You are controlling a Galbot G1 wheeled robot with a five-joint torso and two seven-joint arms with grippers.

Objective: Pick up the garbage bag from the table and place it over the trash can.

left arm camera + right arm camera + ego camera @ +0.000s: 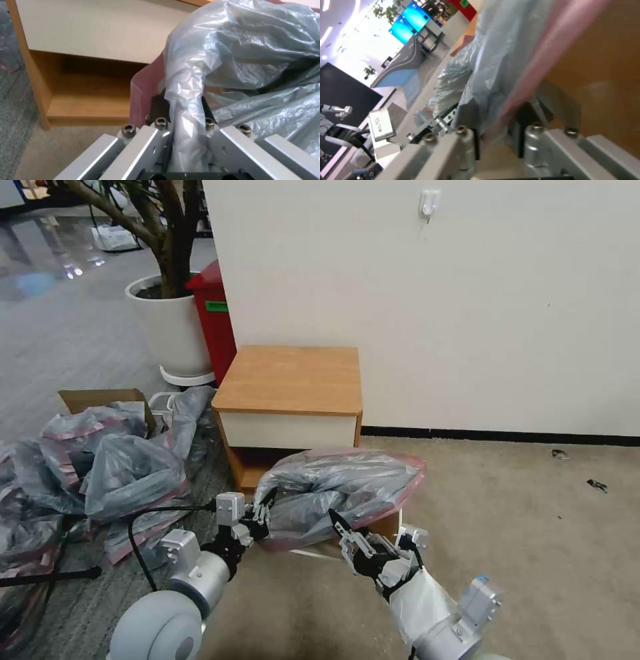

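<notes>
The garbage bag [340,488] is hanging stretched between the two end effectors, in front of the table [291,378], just below its white drawer front [288,430]. Its grey film is bunching upward in crumpled folds, and the pink-red band is running along its lower edge and round its 3 o'clock end.

The left end effector [261,513] is sitting at the bag's 9 o'clock end, clenched on a gathered fold of the film; in the left wrist view the plastic is passing straight between its fingers [160,107]. The right end effector [341,527] is sitting at about 6 o'clock under the bag, its fingers [523,120] closing on the pink rim.

A heap of grey-and-pink bags [100,467] is lying on the floor at the table's 8 o'clock, beside a cardboard box [100,399]. At the table's 10 o'clock a red bin [215,320] and a white plant pot [170,330] are standing against the wall.
</notes>
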